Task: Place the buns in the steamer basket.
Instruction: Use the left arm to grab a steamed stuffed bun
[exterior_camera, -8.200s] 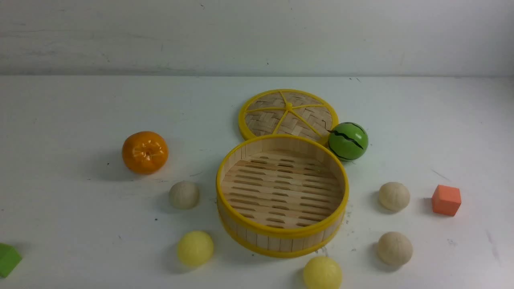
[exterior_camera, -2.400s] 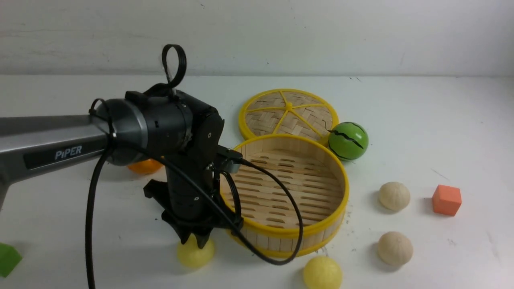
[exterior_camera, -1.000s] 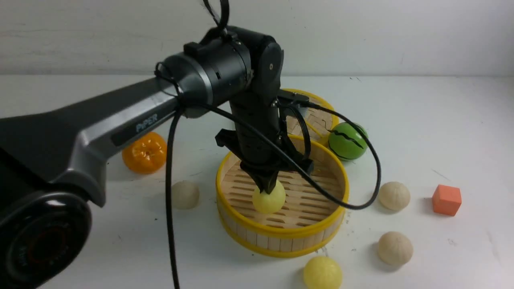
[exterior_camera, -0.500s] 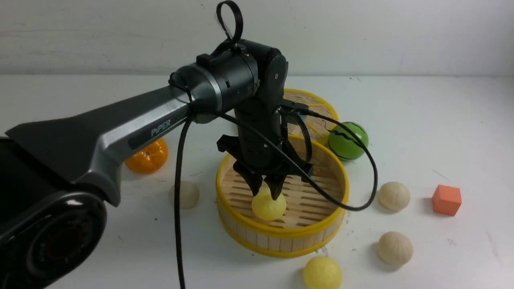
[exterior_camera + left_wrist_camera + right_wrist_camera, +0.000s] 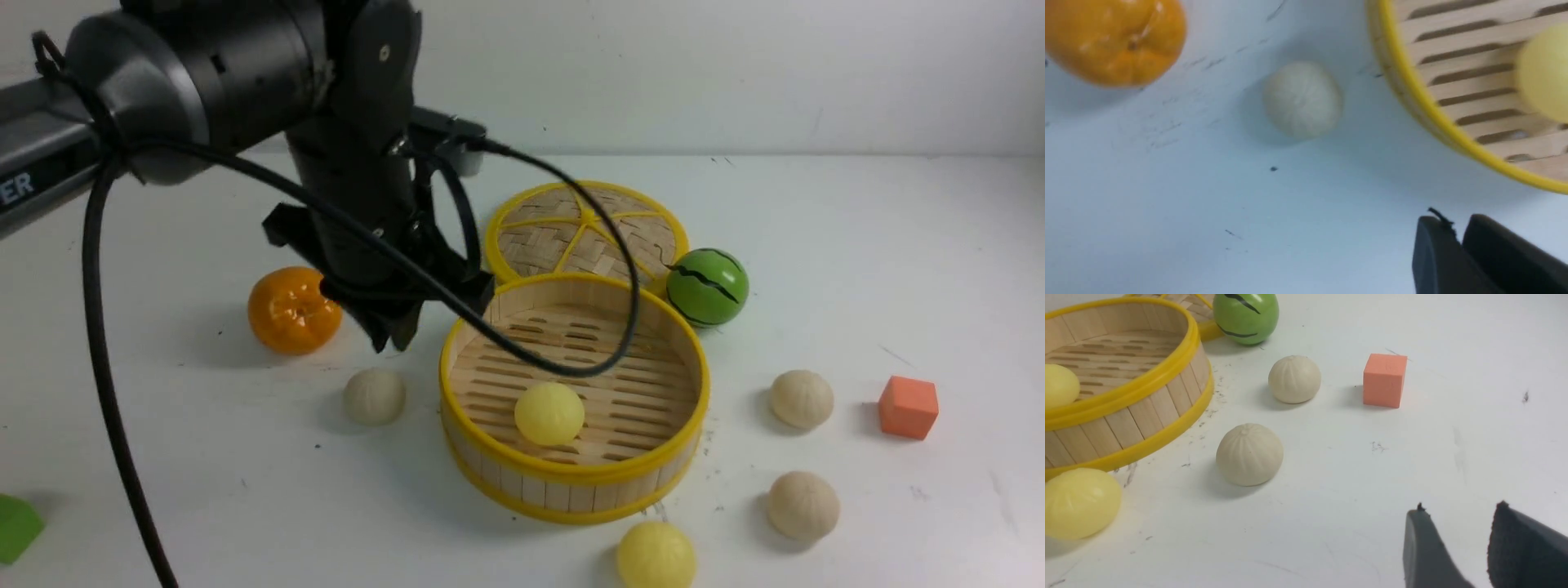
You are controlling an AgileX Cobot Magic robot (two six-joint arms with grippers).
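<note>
the yellow bun (image 5: 549, 413) now lies loose in the steamer basket (image 5: 571, 492), near its front wall — one of five home. the left pincer (image 5: 390, 341), pressed nearly together and empty, has lifted away — it hangs over the cream bun (image 5: 375, 396) on the surface beside the basket

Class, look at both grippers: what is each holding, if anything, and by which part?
Nothing is held. The left gripper and right gripper are both empty; the yellow bun lies free in the basket.

soft even light, faint shadows, blurry yellow bun (image 5: 1545, 73)
</note>
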